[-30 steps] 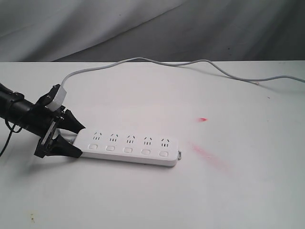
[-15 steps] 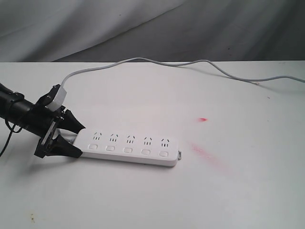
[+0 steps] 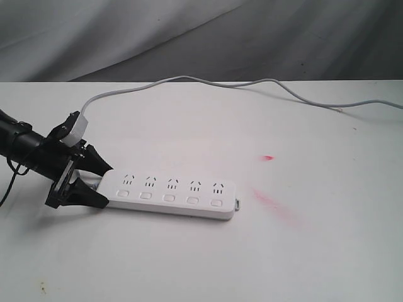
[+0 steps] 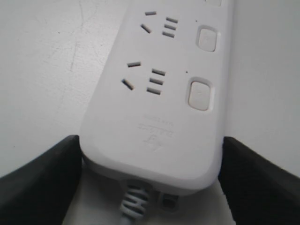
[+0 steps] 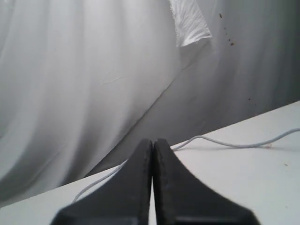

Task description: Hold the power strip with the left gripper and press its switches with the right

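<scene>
The power strip (image 3: 170, 194) lies flat on the white table (image 3: 189, 264), left of the middle, with its sockets and switches (image 3: 169, 197) facing up. The left gripper (image 3: 106, 185) comes in low at the cord end, and its two black fingers (image 4: 37, 183) pinch the strip across its width, one against each long side, with the cord (image 3: 189, 79) running out between them. That grip looks meant to pin the bar so it cannot slide when a switch is pushed, while leaving all five uncovered. The right gripper (image 5: 153, 141) is outside the exterior view; its own camera shows the jaws pressed together and aimed toward the grey cloth (image 3: 189, 31), with the strip out of its sight. Closed tips suit poking a switch. Nothing blocks the row; only the looping cord and some red smears (image 3: 274, 202) lie nearby
</scene>
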Robot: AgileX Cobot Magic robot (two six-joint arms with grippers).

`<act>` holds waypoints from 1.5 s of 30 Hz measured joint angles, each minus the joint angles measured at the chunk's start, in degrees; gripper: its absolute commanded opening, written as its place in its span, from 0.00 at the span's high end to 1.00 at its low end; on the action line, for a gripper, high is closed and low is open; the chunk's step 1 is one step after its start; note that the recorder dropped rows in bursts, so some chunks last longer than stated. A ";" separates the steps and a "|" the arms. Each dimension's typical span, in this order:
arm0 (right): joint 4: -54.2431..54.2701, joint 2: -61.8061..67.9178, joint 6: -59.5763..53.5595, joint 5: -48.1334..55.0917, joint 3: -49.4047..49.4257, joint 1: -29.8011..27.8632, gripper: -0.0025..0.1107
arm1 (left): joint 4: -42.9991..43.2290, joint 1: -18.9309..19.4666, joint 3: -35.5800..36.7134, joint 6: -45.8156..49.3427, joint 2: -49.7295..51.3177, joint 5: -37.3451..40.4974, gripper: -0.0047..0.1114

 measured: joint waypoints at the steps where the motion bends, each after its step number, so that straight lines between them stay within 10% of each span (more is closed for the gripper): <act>1: -0.13 0.00 1.22 0.69 0.00 -0.54 0.98 | 0.00 0.00 0.00 0.00 0.00 0.00 0.42; 20: -30.13 0.00 7.98 1.76 1.31 -1.11 0.98 | 0.00 0.00 0.00 0.00 0.00 0.00 0.42; 45: -35.32 -17.07 9.25 -11.90 26.90 -1.11 0.98 | 0.00 0.00 0.00 0.00 0.00 0.00 0.42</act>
